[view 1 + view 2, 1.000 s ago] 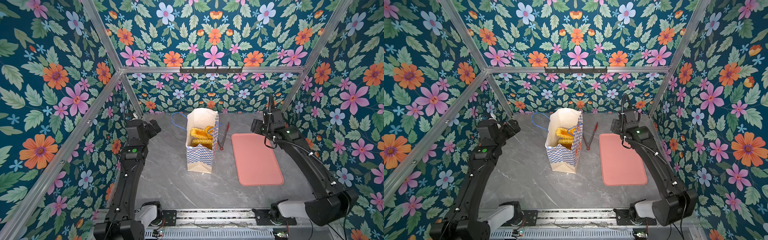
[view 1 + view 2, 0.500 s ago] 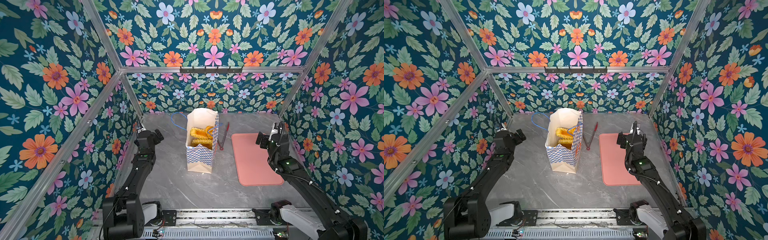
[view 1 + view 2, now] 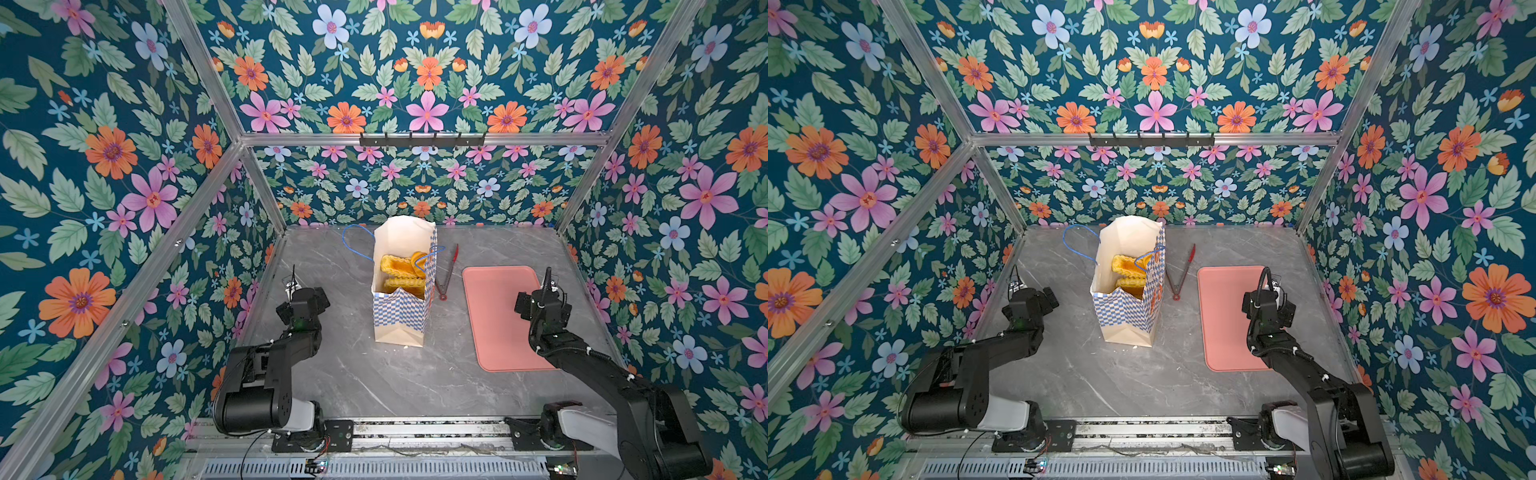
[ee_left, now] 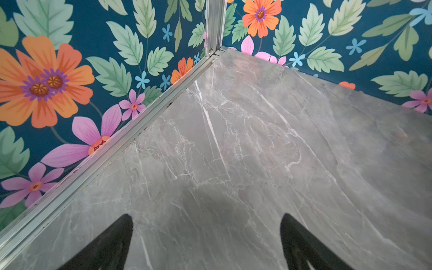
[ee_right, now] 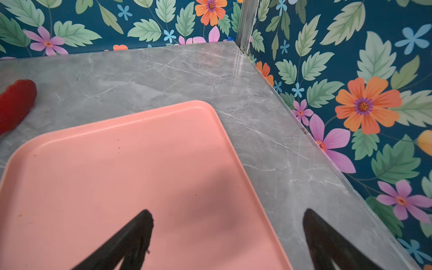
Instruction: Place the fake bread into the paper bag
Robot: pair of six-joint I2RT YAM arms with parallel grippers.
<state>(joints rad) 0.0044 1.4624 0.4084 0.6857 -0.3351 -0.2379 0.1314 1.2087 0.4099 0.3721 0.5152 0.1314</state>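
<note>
On the left side, the left gripper (image 4: 207, 217) hangs low over the grey table (image 3: 365, 374), near the left wall and well apart from the bag. Its two fingers are spread wide and there is nothing between them. I think it is kept there so that it does not block the middle of the table.

In the middle stands the paper bag (image 3: 401, 318), upright, with its mouth open to the top. This position lets things be dropped in from above. One blue cord handle falls outward to the left, so it does not cover the opening. The fake bread (image 3: 400, 266) lies inside the bag: yellow ridged pieces, piled one on another. I see no bread outside the bag, so the task seems finished or almost finished.

Just to the right of the bag lie the tongs (image 3: 448, 272) with red tips, flat on the table between the bag and the tray. Nothing holds them.

Next comes the pink tray (image 3: 494, 332), bare on its whole surface. The right gripper (image 5: 227, 211) hovers over its right edge, fingers wide apart and holding nothing.

On the bag I see a blue-and-white checker print and orange pictures, but no letters that I can read. No brand or label is readable anywhere else.
</note>
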